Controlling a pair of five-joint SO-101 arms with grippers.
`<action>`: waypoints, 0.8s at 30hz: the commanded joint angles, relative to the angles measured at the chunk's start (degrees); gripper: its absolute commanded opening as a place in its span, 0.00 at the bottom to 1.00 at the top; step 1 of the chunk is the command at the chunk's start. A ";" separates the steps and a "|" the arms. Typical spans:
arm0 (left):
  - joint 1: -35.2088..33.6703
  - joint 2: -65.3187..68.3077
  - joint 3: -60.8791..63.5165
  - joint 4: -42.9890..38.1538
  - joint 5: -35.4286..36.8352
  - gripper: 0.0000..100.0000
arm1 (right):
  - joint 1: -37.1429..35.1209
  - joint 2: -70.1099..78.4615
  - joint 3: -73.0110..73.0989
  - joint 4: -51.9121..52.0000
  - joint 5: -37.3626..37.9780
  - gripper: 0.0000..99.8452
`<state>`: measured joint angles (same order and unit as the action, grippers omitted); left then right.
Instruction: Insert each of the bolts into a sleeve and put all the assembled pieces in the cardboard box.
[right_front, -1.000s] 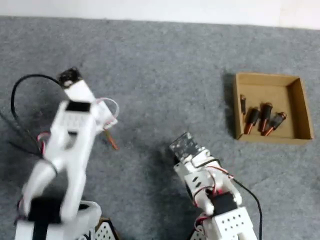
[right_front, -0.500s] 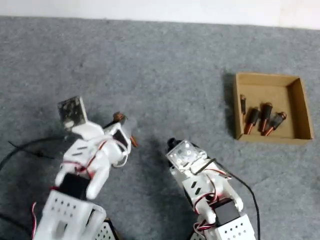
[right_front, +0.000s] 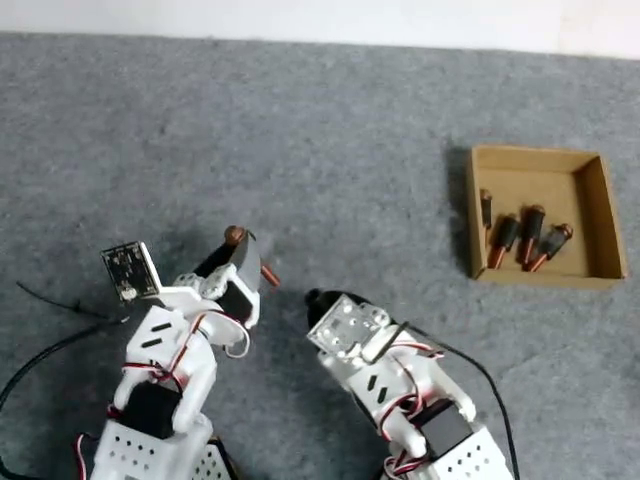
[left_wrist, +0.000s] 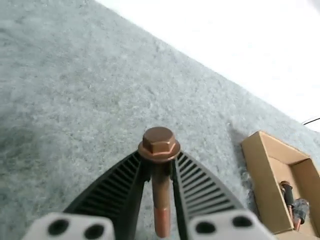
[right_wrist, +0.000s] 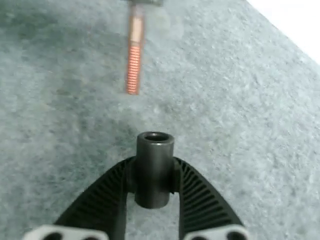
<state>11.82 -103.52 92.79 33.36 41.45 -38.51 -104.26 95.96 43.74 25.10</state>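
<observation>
Swung inward since last frame: left gripper (left_wrist: 159, 167) clamped on copper bolt (left_wrist: 159, 144), right gripper (right_wrist: 155, 172) clamped on black sleeve (right_wrist: 155, 150)

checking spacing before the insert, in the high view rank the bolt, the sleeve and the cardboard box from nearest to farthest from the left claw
1. bolt: gripped in the left claw itself.
2. sleeve: held in the right claw, just right of the bolt's tip.
3. cardboard box: far off to the right, well beyond the sleeve.
</observation>
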 joint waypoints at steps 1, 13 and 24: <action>1.10 -0.75 -0.31 -2.81 -0.18 0.00 | -1.98 -1.01 2.68 -2.59 -0.26 0.01; 6.29 -0.75 -1.01 -3.60 -0.09 0.00 | -4.00 -1.01 3.38 -8.22 0.35 0.01; 6.81 -0.75 -5.41 -7.21 0.00 0.00 | -4.35 -0.92 6.46 -9.36 3.69 0.01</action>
<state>17.01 -103.52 92.18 25.71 41.45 -42.64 -104.26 95.96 36.44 28.09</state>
